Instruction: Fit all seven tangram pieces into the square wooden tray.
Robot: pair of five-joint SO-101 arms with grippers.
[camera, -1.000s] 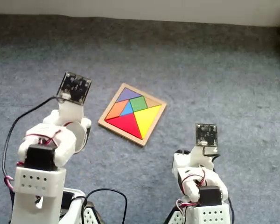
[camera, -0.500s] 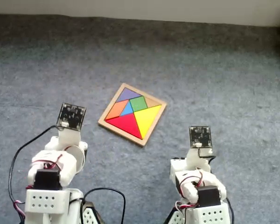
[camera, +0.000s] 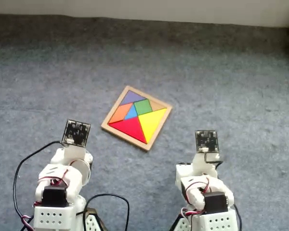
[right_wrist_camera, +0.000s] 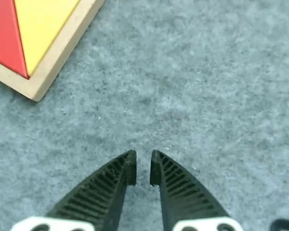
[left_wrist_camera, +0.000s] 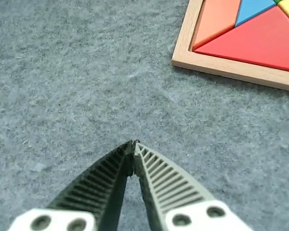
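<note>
Tray sits cornerwise on grey carpet, with coloured pieces lying flat inside it. The left arm and right arm stand apart from it at the near edge.

Left wrist: the left gripper is closed tip to tip on nothing, over bare carpet, with a tray corner beyond holding orange, blue and red pieces.

Right wrist: the right gripper is empty, its tips parted by a narrow gap, and another tray corner beyond shows red and yellow.
</note>
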